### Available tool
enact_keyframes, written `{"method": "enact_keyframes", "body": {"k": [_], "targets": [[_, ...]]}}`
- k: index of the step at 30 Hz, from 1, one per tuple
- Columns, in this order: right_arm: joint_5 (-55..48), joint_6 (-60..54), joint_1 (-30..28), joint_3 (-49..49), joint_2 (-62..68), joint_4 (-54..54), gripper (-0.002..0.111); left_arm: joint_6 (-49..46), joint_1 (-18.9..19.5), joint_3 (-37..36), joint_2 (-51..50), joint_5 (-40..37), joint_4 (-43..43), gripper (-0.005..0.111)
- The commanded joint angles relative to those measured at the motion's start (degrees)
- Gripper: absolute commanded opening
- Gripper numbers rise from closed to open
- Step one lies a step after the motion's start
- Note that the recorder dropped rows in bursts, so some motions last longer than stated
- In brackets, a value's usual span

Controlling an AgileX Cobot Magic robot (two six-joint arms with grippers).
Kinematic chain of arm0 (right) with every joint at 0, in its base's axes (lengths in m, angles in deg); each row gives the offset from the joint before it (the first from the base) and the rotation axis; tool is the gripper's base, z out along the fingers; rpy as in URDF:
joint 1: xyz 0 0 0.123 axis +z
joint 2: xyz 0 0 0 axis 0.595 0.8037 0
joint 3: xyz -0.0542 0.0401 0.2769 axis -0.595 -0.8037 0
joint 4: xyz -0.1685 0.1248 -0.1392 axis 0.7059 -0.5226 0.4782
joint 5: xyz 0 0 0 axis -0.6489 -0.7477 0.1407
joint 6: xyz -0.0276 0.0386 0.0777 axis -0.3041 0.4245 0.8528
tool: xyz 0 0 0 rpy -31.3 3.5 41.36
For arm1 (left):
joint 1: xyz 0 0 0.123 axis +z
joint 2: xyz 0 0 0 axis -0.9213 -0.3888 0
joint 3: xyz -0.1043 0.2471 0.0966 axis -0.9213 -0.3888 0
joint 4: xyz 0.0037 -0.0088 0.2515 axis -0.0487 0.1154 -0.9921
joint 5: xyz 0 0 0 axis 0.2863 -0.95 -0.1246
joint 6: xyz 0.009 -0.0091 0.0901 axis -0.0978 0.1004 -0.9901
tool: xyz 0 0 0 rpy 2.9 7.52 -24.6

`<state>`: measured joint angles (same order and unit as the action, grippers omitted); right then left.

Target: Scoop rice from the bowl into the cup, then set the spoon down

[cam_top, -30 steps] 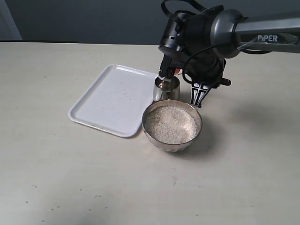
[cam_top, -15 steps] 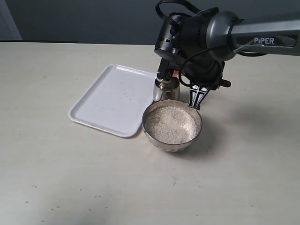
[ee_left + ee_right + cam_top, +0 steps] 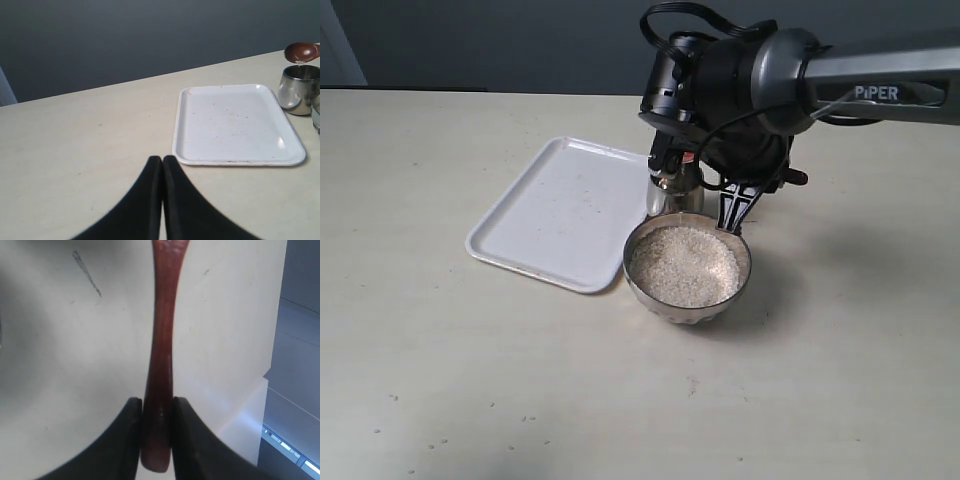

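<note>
Close-up from the right wrist: the right gripper (image 3: 157, 407) has its two black jaws pinching the end of the handle of a slim reddish-brown wooden spoon (image 3: 162, 330). The handle runs straight out ahead of the jaws, over the pale table (image 3: 60, 350).

Seen from the left wrist, the spoon's oval head hangs just above the open mouth of the small steel cup (image 3: 298, 89), tilted toward it. The left gripper (image 3: 162, 162) has its dark jaws pressed together, holding nothing. A white tray (image 3: 235, 125) lies on the table ahead of their tips, and the cup stands just past the tray's side edge.

From the outside camera, a grey arm (image 3: 790, 60) with "PIPER" printed in white letters on its side reaches over the cup. Just beside the cup sits the wide steel bowl (image 3: 685, 312), filled with white rice (image 3: 683, 265). No other writing can be read.
</note>
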<state>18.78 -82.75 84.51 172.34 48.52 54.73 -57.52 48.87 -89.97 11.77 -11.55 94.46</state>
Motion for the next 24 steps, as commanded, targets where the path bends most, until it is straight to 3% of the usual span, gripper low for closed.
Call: {"method": "enact_keyframes", "body": {"k": [1,24], "targets": [[-0.4,1.7,0.0,-0.2,-0.1,2.0,-0.001,0.2,-0.3,0.1,0.2,0.7,-0.1,0.001],[1.3,3.4,0.8,-5.8,-1.2,6.8,-0.001,0.2,-0.3,0.1,0.2,0.7,-0.1,0.001]]}}
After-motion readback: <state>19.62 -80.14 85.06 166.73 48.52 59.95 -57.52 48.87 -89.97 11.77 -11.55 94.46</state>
